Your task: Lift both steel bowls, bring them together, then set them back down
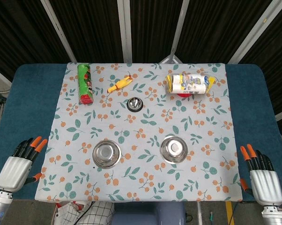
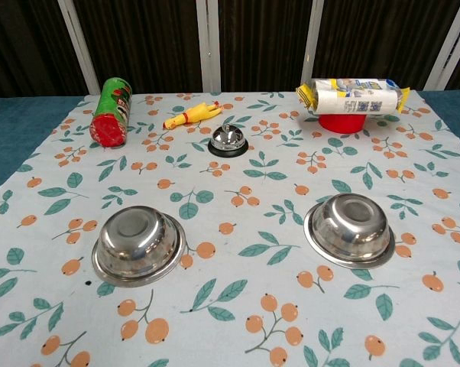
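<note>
Two round, shiny steel bowls sit upside down on the surface, which is covered by a pale cloth printed with orange berries and teal leaves: the left steel bowl lies toward the near left and the right steel bowl toward the near right, well apart from each other, each resting on its wide rim with the flat base up. The chest view shows them the same way, the left one and the right one both flat on the cloth and untouched. The left robot hand, grey-backed with black fingers tipped in orange, rests off the cloth's left edge over the blue surface, its fingers straight and apart, holding nothing. The right robot hand mirrors it off the right edge, fingers likewise extended and apart, empty. Both hands appear only in the head view. Farther back, a green cylindrical snack can with a red end lies on its side at the far left, a yellow rubber chicken toy lies just right of it, a small chrome call bell on a black base stands between and behind the bowls, and a yellow and white plastic packet rests on top of a red cup at the far right
</note>
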